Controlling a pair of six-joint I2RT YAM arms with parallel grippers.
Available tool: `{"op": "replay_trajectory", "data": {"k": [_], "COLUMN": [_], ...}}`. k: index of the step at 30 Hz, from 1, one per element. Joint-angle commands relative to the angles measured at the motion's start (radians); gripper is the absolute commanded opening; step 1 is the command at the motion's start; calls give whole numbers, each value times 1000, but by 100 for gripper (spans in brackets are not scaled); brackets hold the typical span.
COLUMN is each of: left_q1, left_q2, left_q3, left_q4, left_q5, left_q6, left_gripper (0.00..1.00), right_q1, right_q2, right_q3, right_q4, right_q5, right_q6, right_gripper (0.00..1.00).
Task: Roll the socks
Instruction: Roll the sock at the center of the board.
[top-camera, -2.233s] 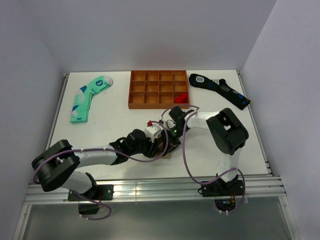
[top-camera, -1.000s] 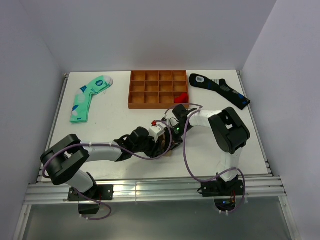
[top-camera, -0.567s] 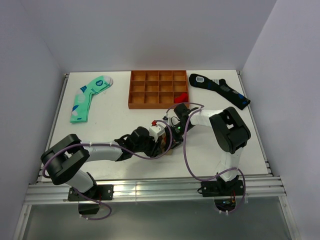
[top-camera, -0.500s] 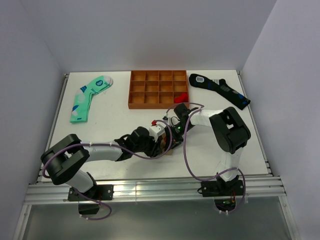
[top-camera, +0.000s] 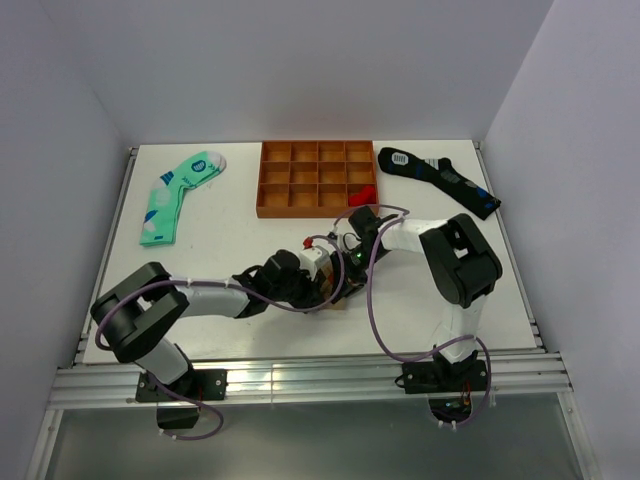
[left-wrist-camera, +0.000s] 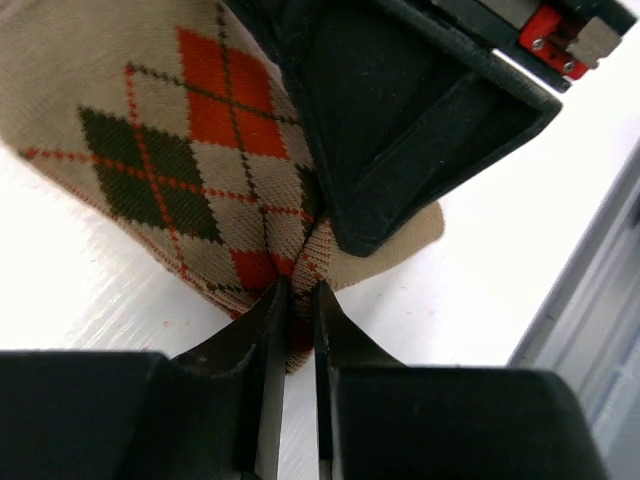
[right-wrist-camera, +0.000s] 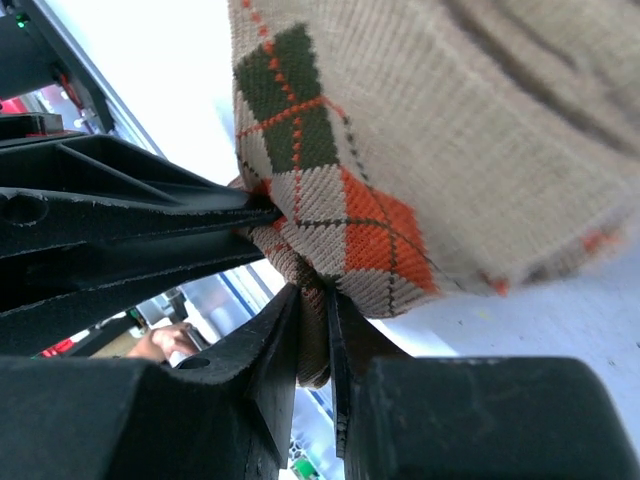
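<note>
The tan argyle sock (left-wrist-camera: 170, 150) with orange-red diamonds lies bunched on the white table near the front middle. In the top view only a brown sliver of the sock (top-camera: 336, 304) shows under the two wrists. My left gripper (left-wrist-camera: 297, 295) is shut on a fold at the sock's edge. My right gripper (right-wrist-camera: 313, 300) is shut on another fold of the same sock (right-wrist-camera: 420, 160). The two grippers meet nose to nose over it; each shows as a black block in the other's wrist view.
An orange compartment tray (top-camera: 317, 180) with a red item (top-camera: 362, 192) stands at the back middle. A mint-green sock (top-camera: 177, 192) lies at the back left and a black sock with blue marks (top-camera: 438, 178) at the back right.
The left arm has drawn in toward the middle and its gripper has shifted slightly right. The right gripper has stayed on the sock.
</note>
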Motion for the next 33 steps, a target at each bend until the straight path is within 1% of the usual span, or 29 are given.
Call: {"op": "replay_trajectory", "data": {"k": [1, 5, 6, 10, 15, 18, 20, 23, 25, 27, 28, 30, 31, 33], "left_q1": [7, 21, 21, 28, 56, 96, 119, 146, 151, 153, 153, 153, 153, 153], "left_q2": [38, 51, 56, 68, 82, 110, 142, 170, 182, 191, 196, 202, 203, 200], "left_q3": [31, 57, 63, 77, 66, 59, 57, 43, 40, 52, 60, 75, 77, 76], "left_q4": [-19, -60, -75, -108, -112, -105, -106, -70, -56, -75, -86, -100, -102, -102], "left_q5": [155, 217, 226, 251, 298, 346, 354, 387, 401, 398, 395, 403, 403, 412], "left_q6": [-50, -76, -79, -104, -165, -196, -214, -246, -266, -274, -277, -286, -297, -308], "left_gripper": [10, 1, 0, 0, 0, 0, 0, 0, 0, 0, 0, 0, 0, 0], "right_q1": [-6, -6, -6, -5, -3, -2, -1, 3, 5, 5, 9, 11, 12, 25], "right_q2": [-48, -70, -79, -117, -189, -252, -277, -329, -381, -439, -464, -533, -561, -653], "right_q3": [-3, -32, -40, -82, -148, -205, -233, -268, -306, -331, -346, -391, -433, -480], "right_q4": [40, 66, 75, 147, 249, 325, 365, 410, 460, 497, 517, 563, 656, 733], "right_q5": [51, 109, 128, 146, 166, 169, 180, 203, 203, 212, 238, 277, 284, 315], "right_q6": [13, 41, 52, 85, 118, 138, 150, 162, 173, 179, 184, 202, 213, 233], "right_gripper": [23, 25, 25, 30, 30, 33, 35, 37, 39, 40, 42, 43, 44, 45]}}
